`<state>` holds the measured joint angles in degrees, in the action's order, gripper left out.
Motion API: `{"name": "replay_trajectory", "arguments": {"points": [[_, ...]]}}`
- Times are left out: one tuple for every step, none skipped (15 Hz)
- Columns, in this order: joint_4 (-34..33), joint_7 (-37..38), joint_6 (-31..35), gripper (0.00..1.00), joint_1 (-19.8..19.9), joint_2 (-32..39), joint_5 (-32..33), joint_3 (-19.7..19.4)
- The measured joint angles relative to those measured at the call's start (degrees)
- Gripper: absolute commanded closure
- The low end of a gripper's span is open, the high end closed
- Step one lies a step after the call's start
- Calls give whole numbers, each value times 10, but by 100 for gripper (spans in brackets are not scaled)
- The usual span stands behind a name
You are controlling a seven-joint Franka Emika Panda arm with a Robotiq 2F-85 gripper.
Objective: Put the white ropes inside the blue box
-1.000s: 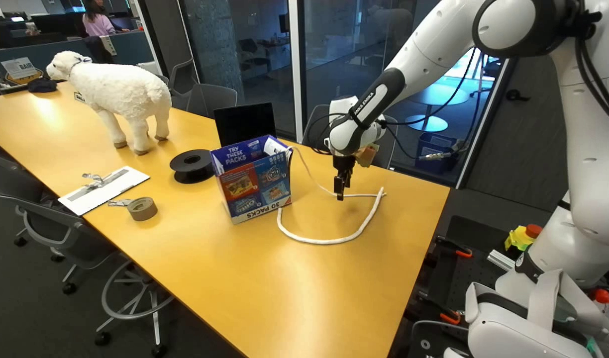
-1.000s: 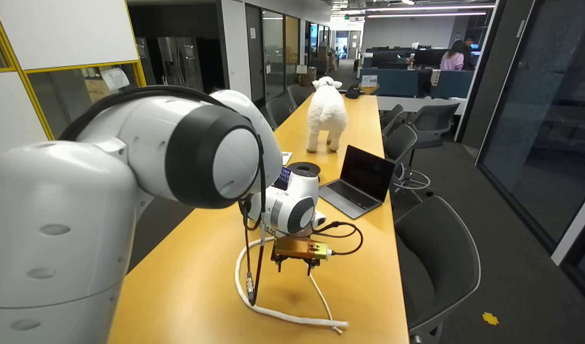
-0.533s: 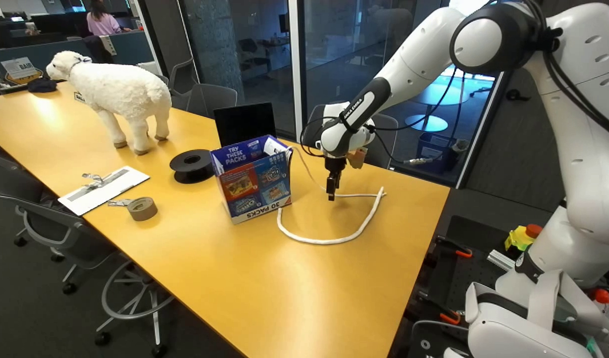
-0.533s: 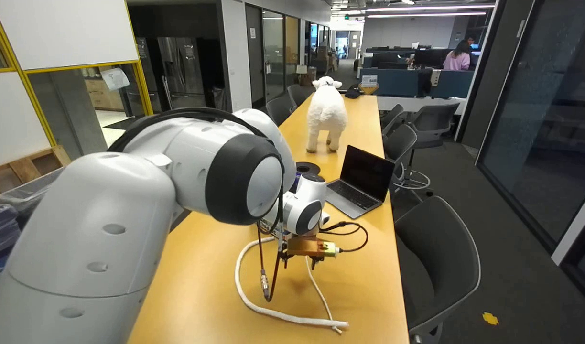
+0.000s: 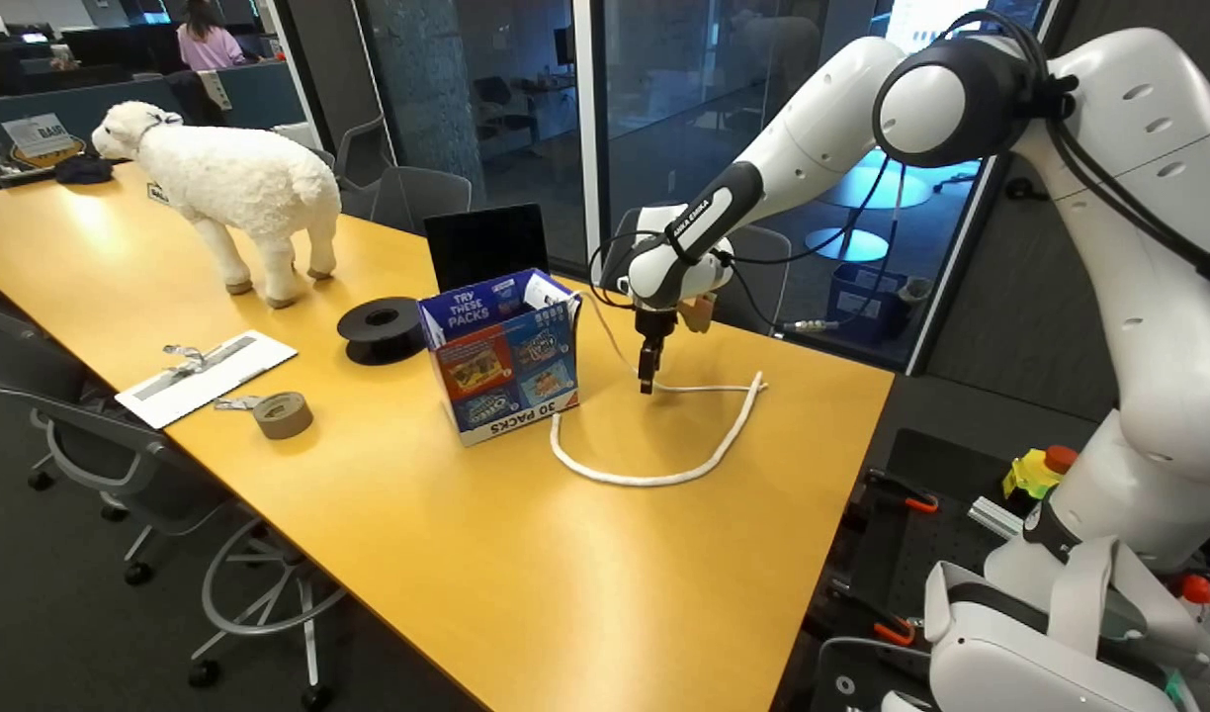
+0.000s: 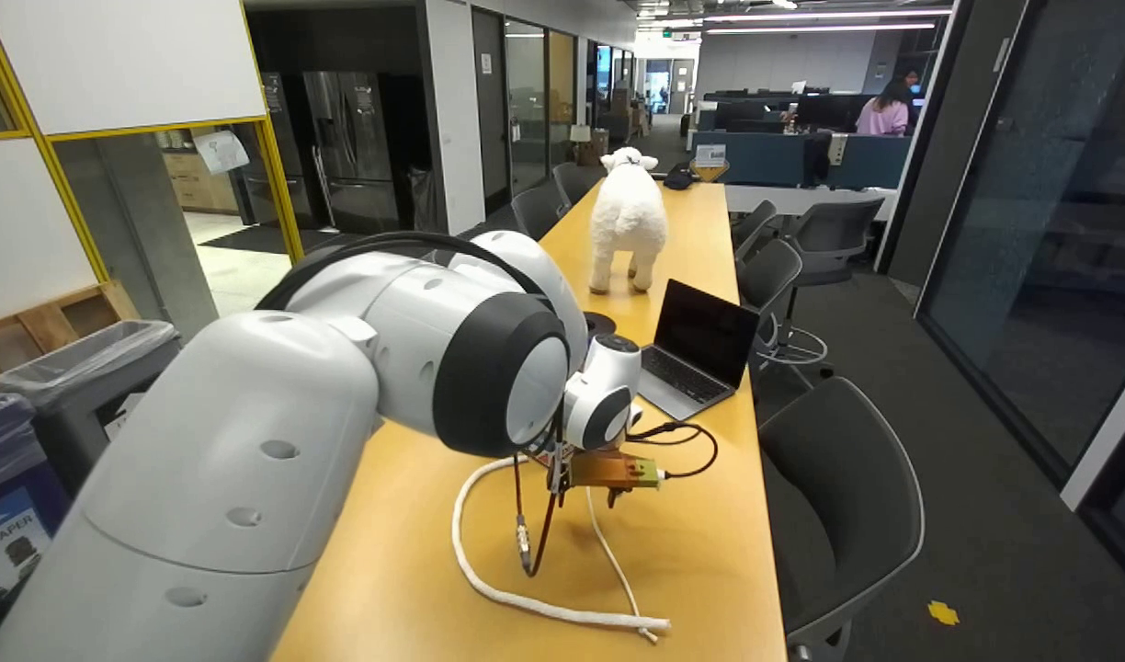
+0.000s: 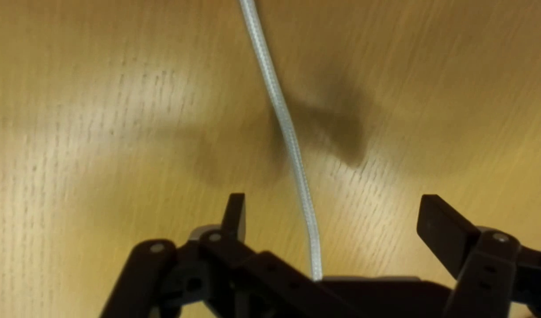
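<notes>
- Fingers (image 7: pixel 445 232) are held wide apart, nothing clamped; exact clearance over the tabletop (image 5: pixel 585 593) can't be read.
- Thin white rope (image 7: pixel 292 142) is straddled: in the wrist view it is seen running between the fingers, long axis roughly square to the closing direction, slightly nearer the finger on that view's left. Lowest stretch is hidden.
- Same rope is seen leading from the fingers to the top rear corner of the blue box (image 5: pixel 506 371) in an exterior view; whether it is hung over the rim or passed behind can't be told.
- Thick white rope (image 5: pixel 654 481) is laid in a curve on the tabletop, one end just beside the box's base, the other crossed with the thin rope.
- Judged: pre-grasp on the thin rope. Straight descent and closing should suffice; no wrist turn seems needed.
</notes>
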<state>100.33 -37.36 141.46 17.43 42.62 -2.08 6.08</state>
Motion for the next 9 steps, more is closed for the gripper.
{"name": "replay_trajectory", "arguments": {"points": [[-7, -3, 0, 0, 2, 6, -2, 2], [-13, -6, 0, 0, 4, 12, -6, 4], [-19, -8, 0, 0, 6, 17, -8, 5], [-26, -10, 0, 0, 7, 23, -11, 7], [-31, -12, 0, 0, 9, 28, -12, 8], [-36, -14, 0, 0, 10, 31, -13, 10], [-41, -16, 0, 0, 12, 35, -15, 11], [-45, -18, 0, 0, 13, 38, -15, 13], [-48, -20, 0, 0, 13, 41, -15, 13]]}}
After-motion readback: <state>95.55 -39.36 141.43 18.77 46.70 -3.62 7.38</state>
